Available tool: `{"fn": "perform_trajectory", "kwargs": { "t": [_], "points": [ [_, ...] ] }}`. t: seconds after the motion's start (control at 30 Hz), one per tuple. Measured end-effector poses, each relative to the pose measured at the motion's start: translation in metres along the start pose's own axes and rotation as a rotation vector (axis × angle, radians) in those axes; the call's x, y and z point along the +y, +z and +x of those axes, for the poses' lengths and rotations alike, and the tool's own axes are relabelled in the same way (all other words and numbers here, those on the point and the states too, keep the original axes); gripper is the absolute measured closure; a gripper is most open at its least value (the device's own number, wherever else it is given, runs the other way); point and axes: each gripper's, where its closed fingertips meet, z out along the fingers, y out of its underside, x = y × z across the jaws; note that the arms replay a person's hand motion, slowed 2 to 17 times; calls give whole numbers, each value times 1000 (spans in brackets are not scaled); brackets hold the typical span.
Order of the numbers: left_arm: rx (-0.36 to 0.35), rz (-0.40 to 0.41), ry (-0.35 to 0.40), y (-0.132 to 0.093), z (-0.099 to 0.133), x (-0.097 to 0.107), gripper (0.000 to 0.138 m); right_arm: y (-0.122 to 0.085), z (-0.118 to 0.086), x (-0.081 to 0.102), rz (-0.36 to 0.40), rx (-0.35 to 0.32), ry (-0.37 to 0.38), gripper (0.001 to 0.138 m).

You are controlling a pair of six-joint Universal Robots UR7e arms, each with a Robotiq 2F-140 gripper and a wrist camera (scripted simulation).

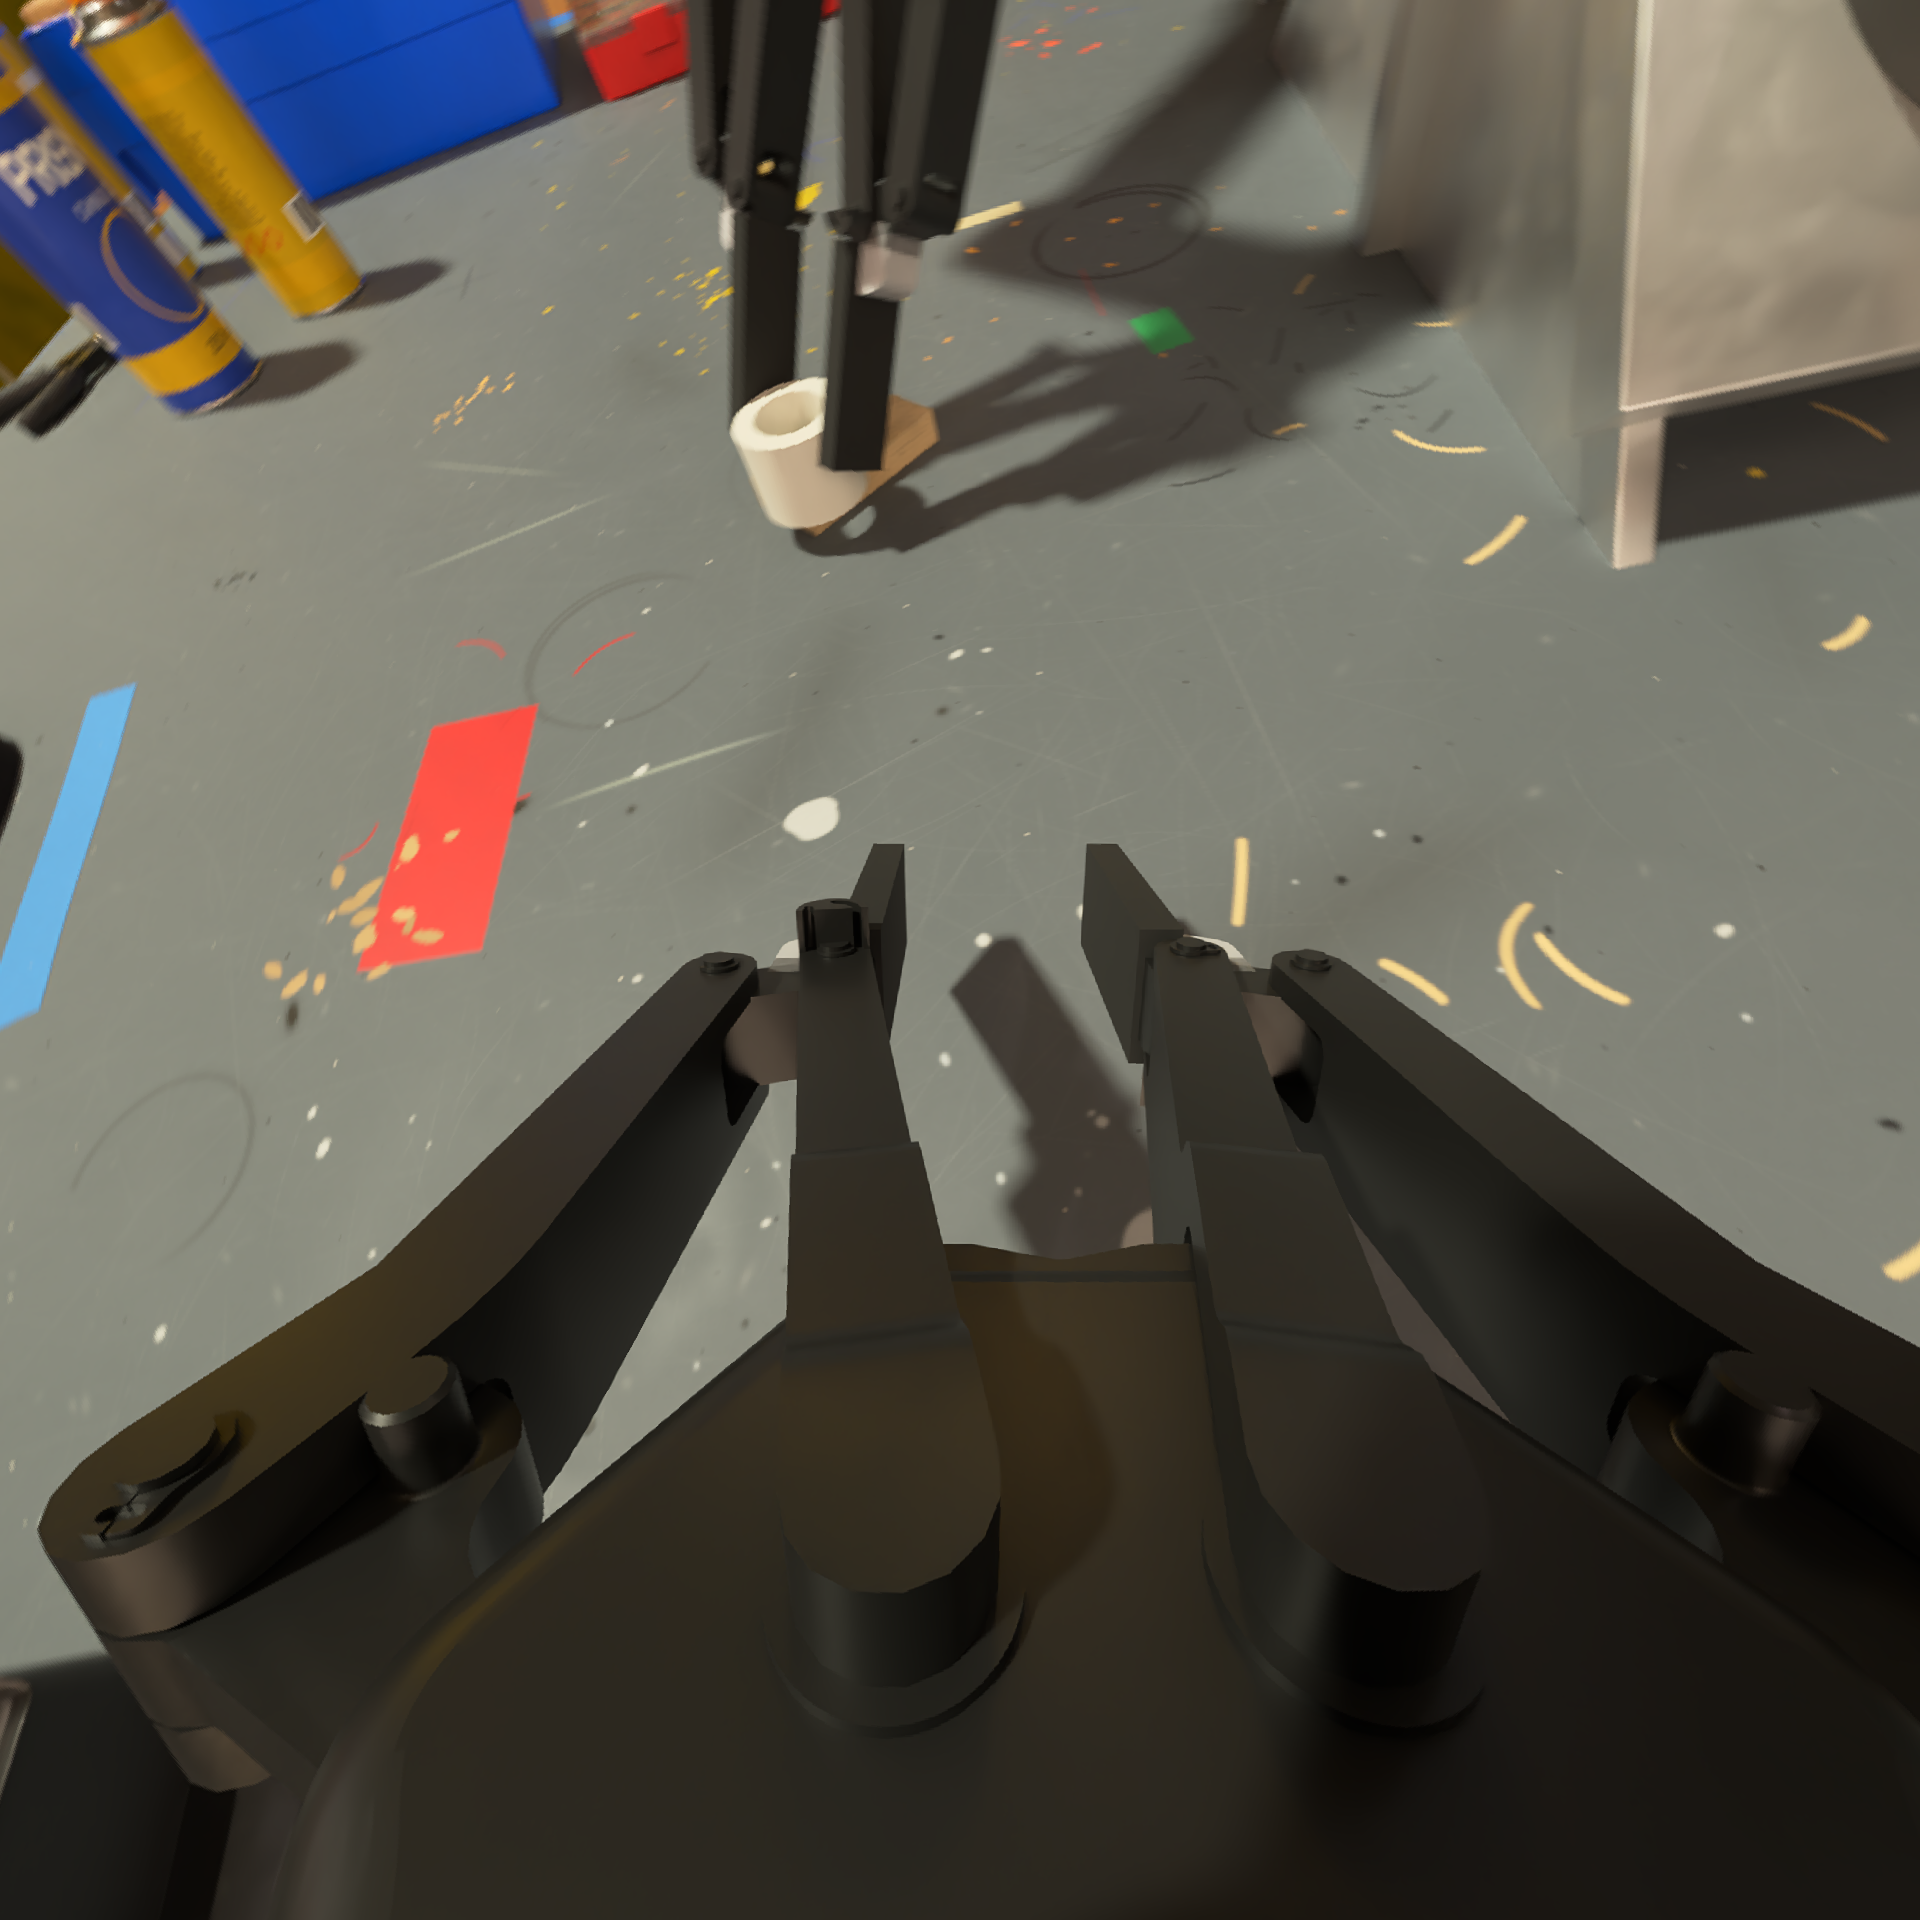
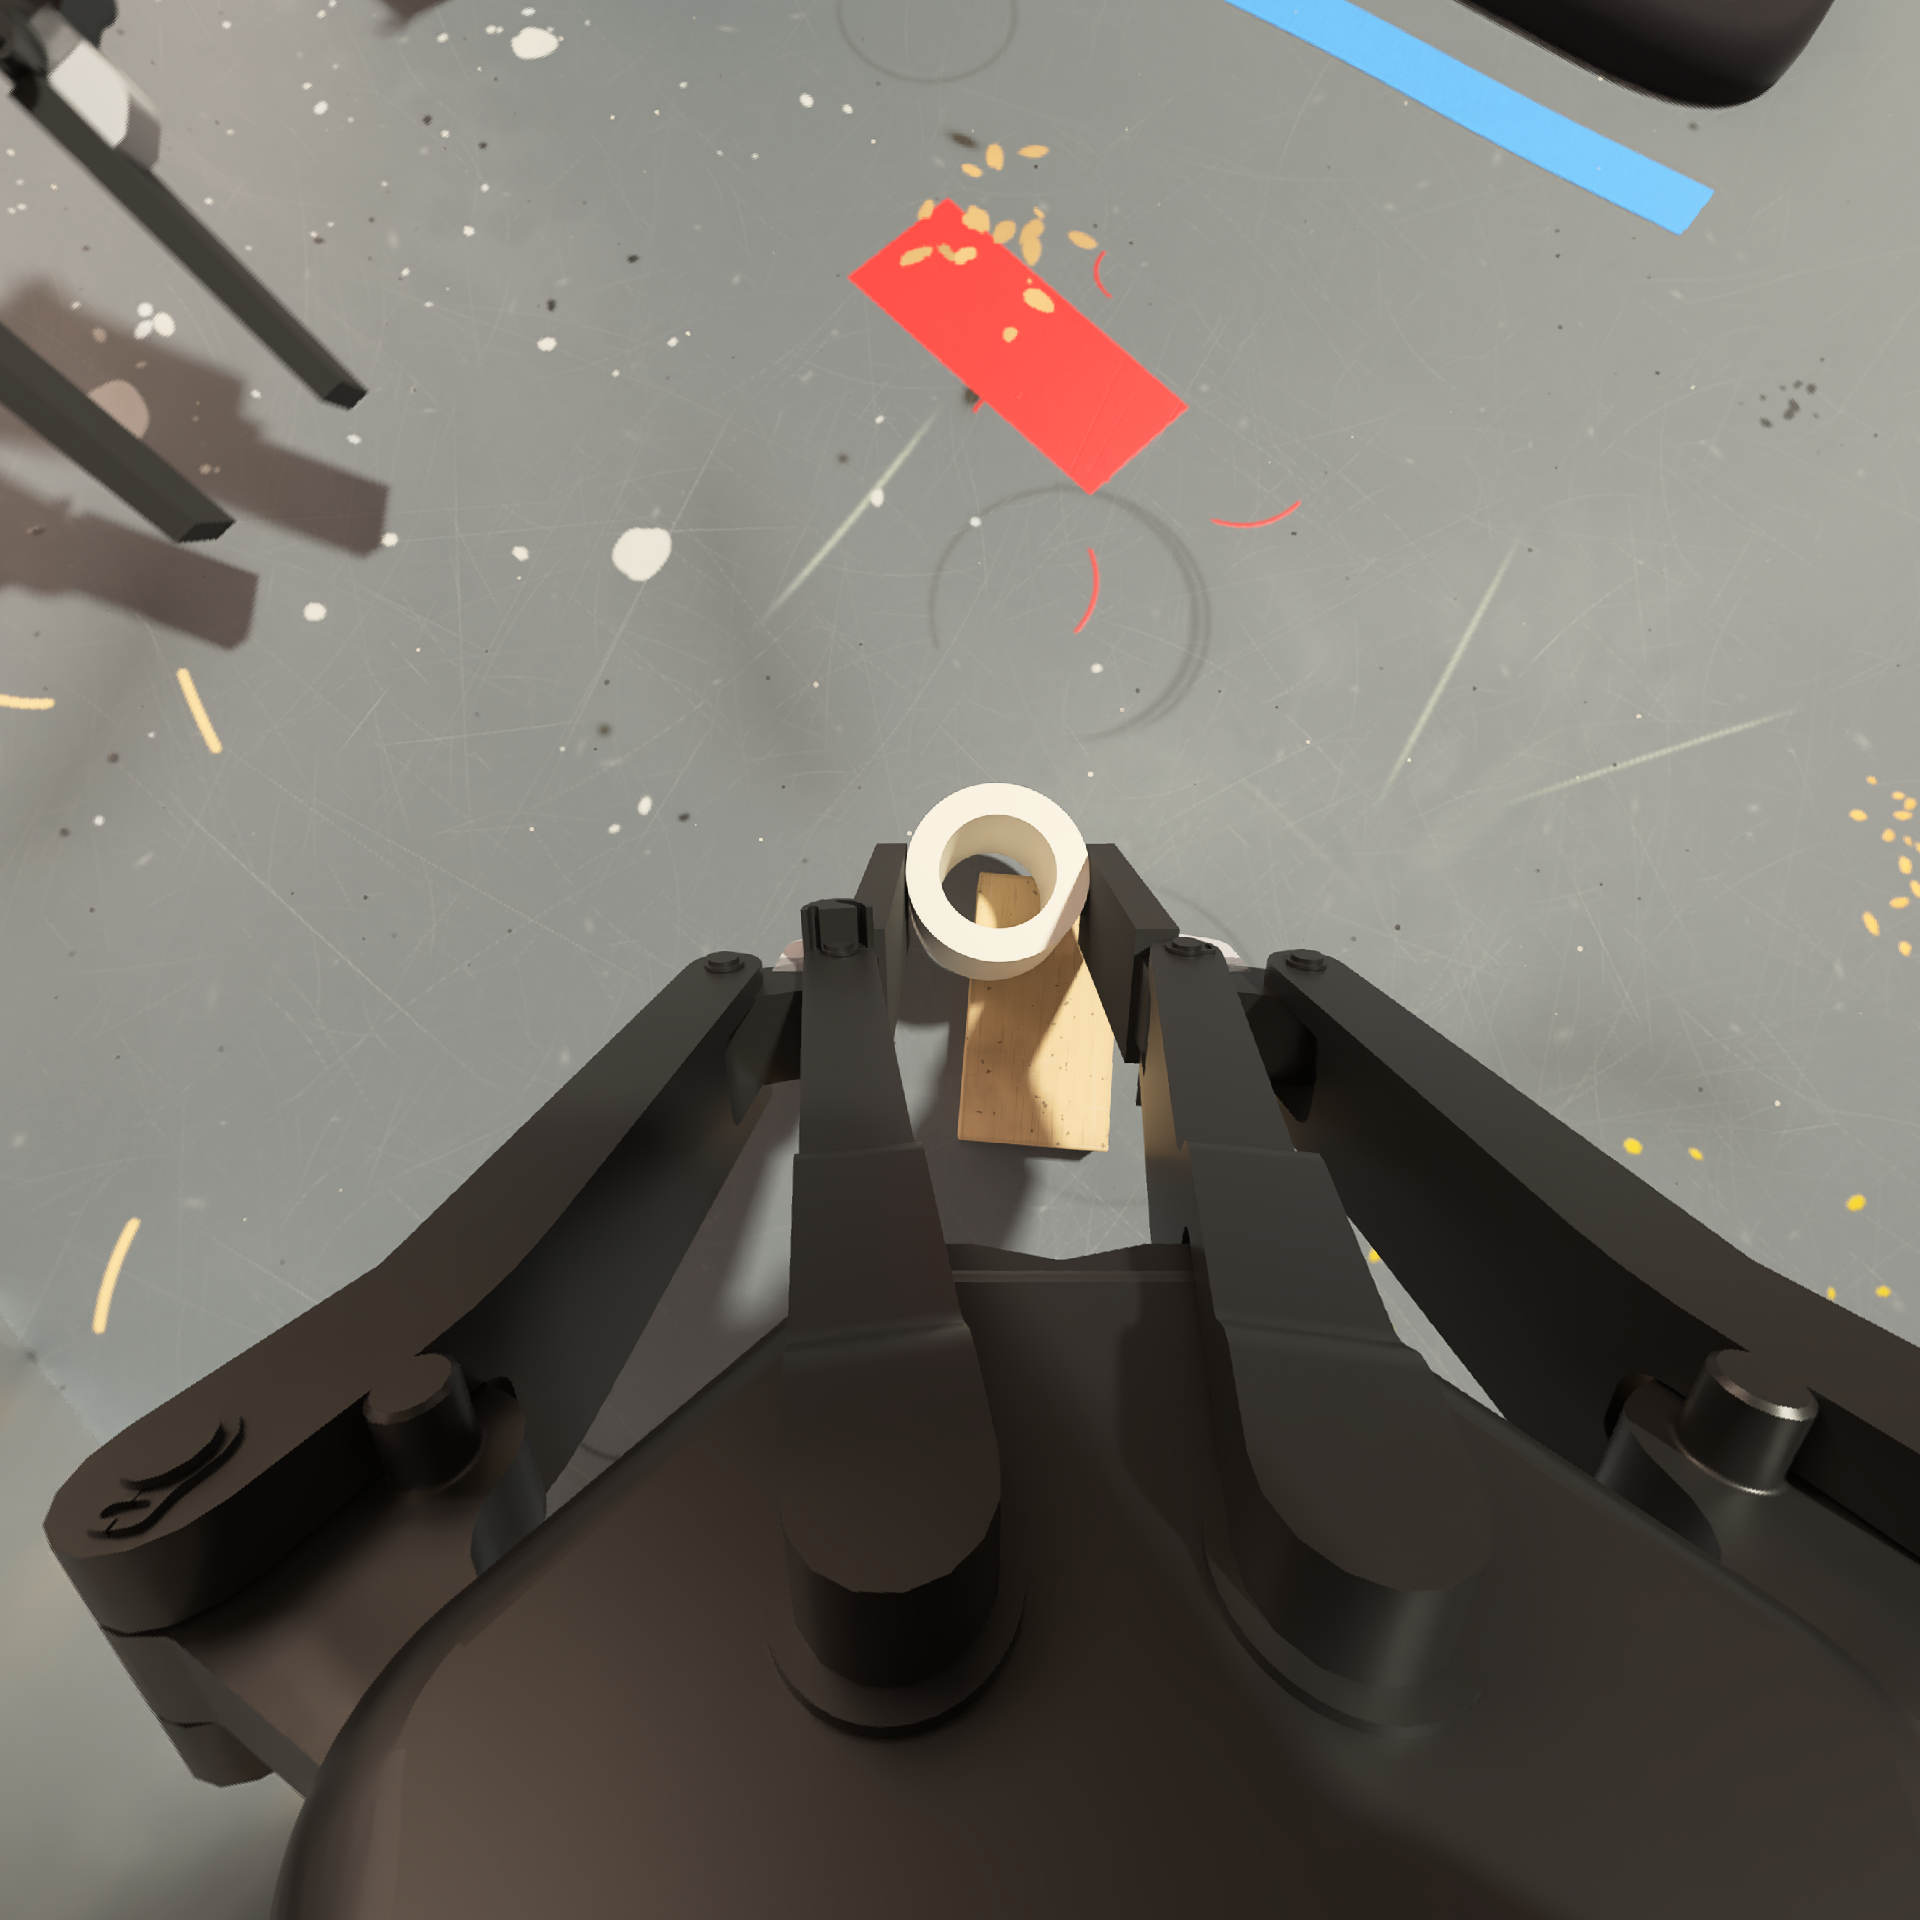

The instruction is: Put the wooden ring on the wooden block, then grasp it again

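Note:
The wooden ring (image 2: pixel 977 951) is pale and thick-walled. My right gripper (image 2: pixel 995 883) is shut on it, one finger on each side, with its hole facing the camera. Just below it lies the flat wooden block (image 2: pixel 1034 1070) on the grey table. In the left wrist view the right gripper (image 1: pixel 810 436) hangs down from above and holds the ring (image 1: pixel 779 457) tilted over the near end of the block (image 1: pixel 909 431); a shadow shows under the ring. My left gripper (image 1: pixel 992 883) is open and empty, low over the table, well short of the block.
Spray cans (image 1: pixel 260 187), a blue box (image 1: pixel 364 94) and a red box (image 1: pixel 634 52) stand at the far left. A metal cabinet (image 1: pixel 1714 208) stands at the far right. Flat red tape (image 2: pixel 1018 343) and blue tape (image 2: pixel 1475 114) mark the table. The left gripper's fingers (image 2: pixel 208 270) show at upper left.

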Motion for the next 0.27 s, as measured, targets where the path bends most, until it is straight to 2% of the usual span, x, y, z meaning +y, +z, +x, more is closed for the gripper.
{"fn": "perform_trajectory", "kwargs": {
  "t": [0.13, 0.27],
  "points": [
    [-31, -40, -89, 0, -21, 10, 86, 0, -2, 0, -5, -3, -7, 94],
    [-37, -136, -120, 4, -34, 24, 77, 0, -2, -1, -12, -4, -12, 94]
  ]
}}
